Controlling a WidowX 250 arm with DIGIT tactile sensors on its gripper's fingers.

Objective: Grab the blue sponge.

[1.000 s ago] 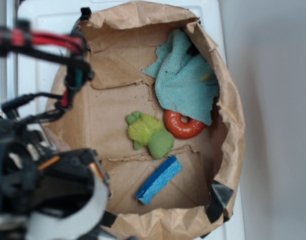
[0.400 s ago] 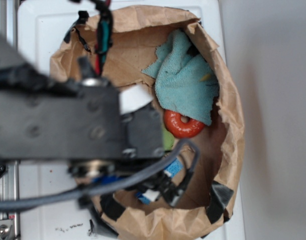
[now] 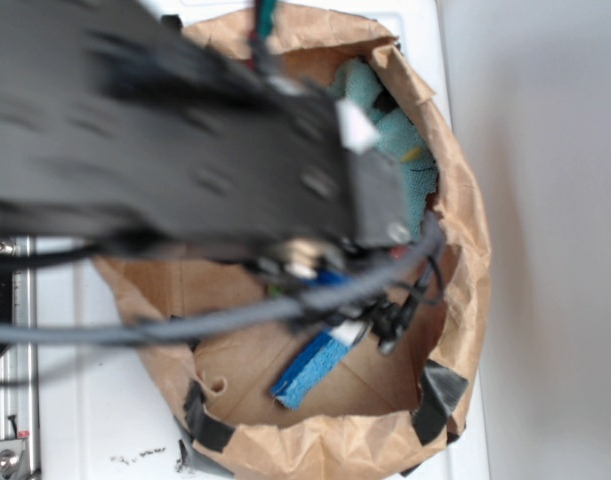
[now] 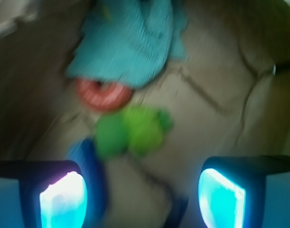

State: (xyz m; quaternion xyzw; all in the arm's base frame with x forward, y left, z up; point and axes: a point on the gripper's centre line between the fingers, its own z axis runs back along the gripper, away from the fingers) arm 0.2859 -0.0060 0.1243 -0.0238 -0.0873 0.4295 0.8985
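The blue sponge (image 3: 310,368) lies slantwise on the floor of the brown paper bag (image 3: 467,230), near its front. In the blurred wrist view the blue sponge (image 4: 90,159) shows at the lower left, partly behind my left finger (image 4: 64,199). My gripper (image 4: 142,199) is open and empty above the bag floor, jaws wide apart, with the sponge just beside the left jaw. In the exterior view my arm (image 3: 185,150) hangs over the bag and hides the gripper's fingertips.
A green plush toy (image 4: 130,130), a red ring (image 4: 102,94) and a pale teal cloth (image 4: 130,42) lie further in on the bag floor. The cloth (image 3: 400,150) peeks out past the arm. Bag walls rise all round, with black tape (image 3: 440,395) at the front corner.
My arm has swung from the left edge out over the bag and on toward its back right. It now covers the plush toy and the ring. The sponge has not moved.
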